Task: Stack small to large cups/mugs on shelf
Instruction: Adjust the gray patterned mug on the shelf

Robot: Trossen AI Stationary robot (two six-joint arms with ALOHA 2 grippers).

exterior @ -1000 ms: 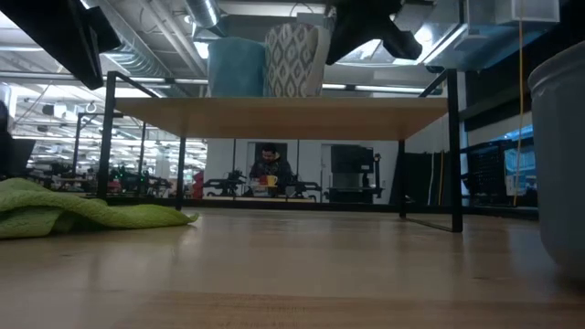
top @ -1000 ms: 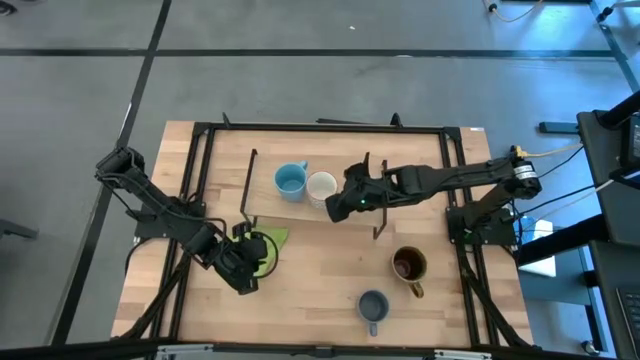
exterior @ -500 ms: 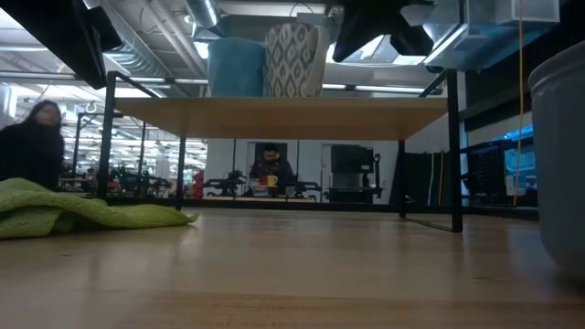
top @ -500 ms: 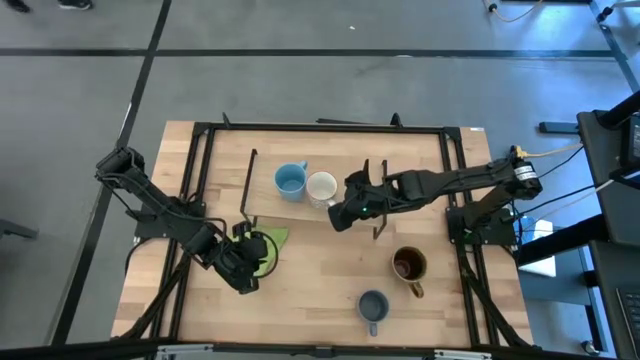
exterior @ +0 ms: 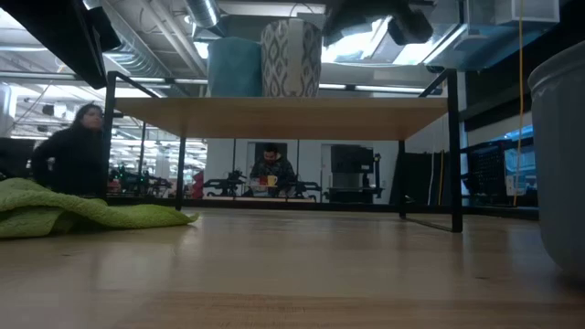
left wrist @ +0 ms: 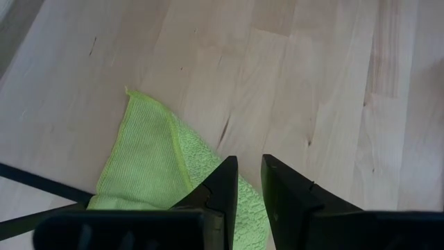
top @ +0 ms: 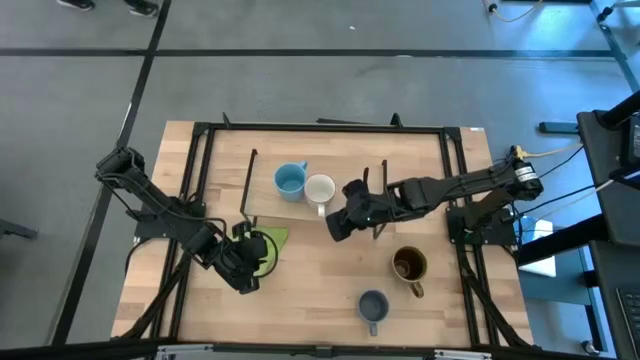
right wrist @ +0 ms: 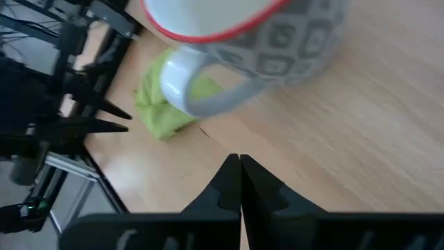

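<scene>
Drawn back from the white patterned mug (top: 320, 188) toward the shelf's front edge, right gripper (top: 335, 228) fingers pressed together and empty, left gripper (left wrist: 248, 182) narrowly parted over the green cloth (left wrist: 149, 163), light-wood wire-framed shelf (exterior: 274, 106) bearing light blue mug (top: 290, 181) beside the white one.

A grey floor (top: 300, 85) crossed by dark lines is surrounding the light wooden desk (top: 320, 290). Beyond it, ceiling pipes (exterior: 196, 18) are running overhead, a seated person (exterior: 268, 169) is facing the camera at centre, and another person (exterior: 75, 160) is showing at left.
</scene>
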